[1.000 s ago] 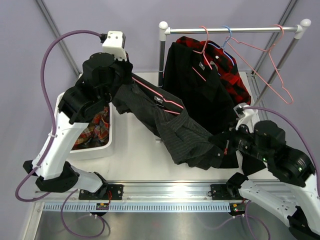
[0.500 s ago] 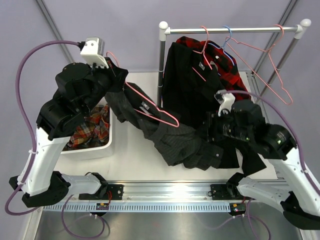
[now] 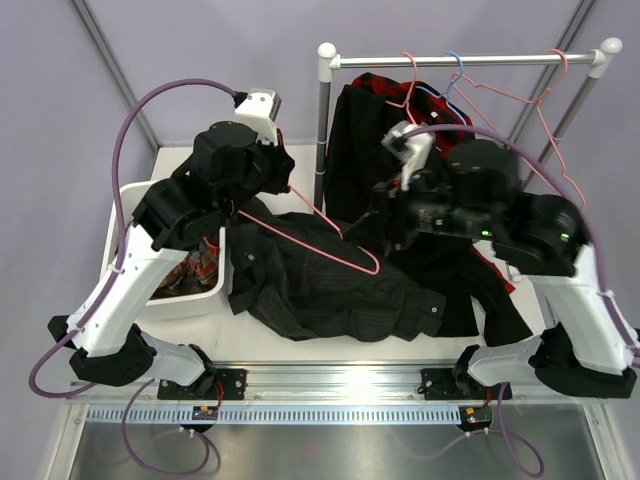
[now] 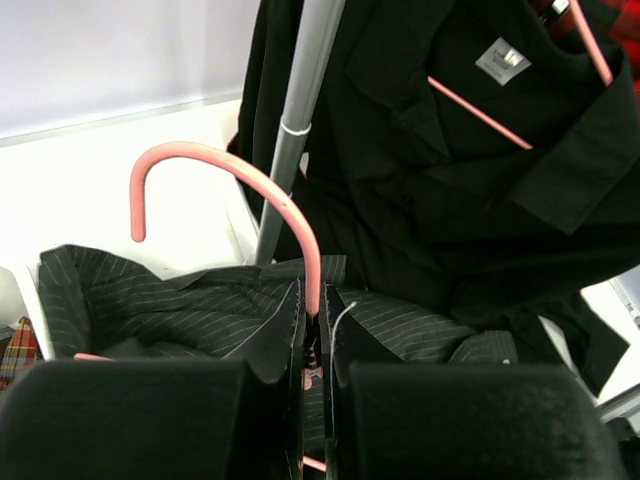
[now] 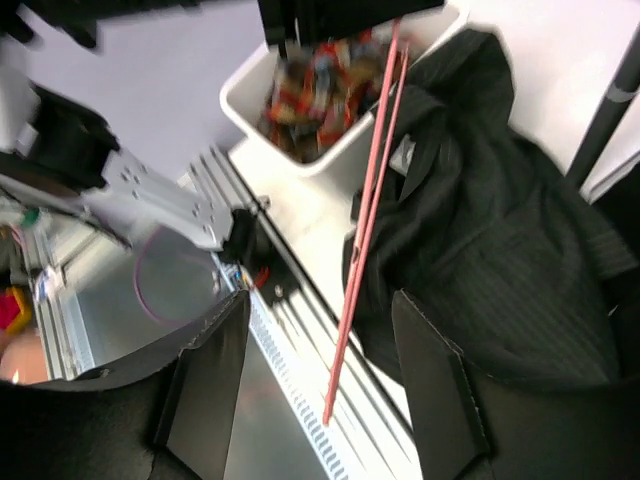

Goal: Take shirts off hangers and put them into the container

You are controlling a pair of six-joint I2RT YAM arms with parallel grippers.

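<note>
My left gripper [image 3: 283, 190] [image 4: 312, 315] is shut on the neck of a pink wire hanger [image 3: 335, 235] [image 4: 250, 180], just below its hook. The hanger slants over the charcoal pinstriped shirt [image 3: 320, 295] [image 4: 170, 310] [image 5: 500, 250], which lies crumpled on the table beside the container [image 3: 118, 215] [image 5: 330, 150]. A plaid shirt [image 3: 195, 265] [image 5: 320, 80] lies inside the container. My right gripper [image 3: 365, 222] [image 5: 320, 400] hangs open above the pinstriped shirt, holding nothing; the hanger's wire [image 5: 365, 230] shows below, between its fingers. A black shirt [image 3: 365, 140] [image 4: 450, 200] hangs on the rail.
The silver rail [image 3: 470, 60] runs above the hanging shirts, with its post [image 3: 322, 120] [image 4: 295, 120] at their left. An empty pink [image 3: 545, 130] hanger hangs on it. A red-and-black check shirt [image 3: 378, 85] hangs behind the black one. The arms' base rail [image 3: 330, 385] runs along the near edge.
My right gripper has opened, let go of the pinstriped shirt and risen up and left. The shirt has dropped flat onto the table. My left arm swung right with the hanger.
</note>
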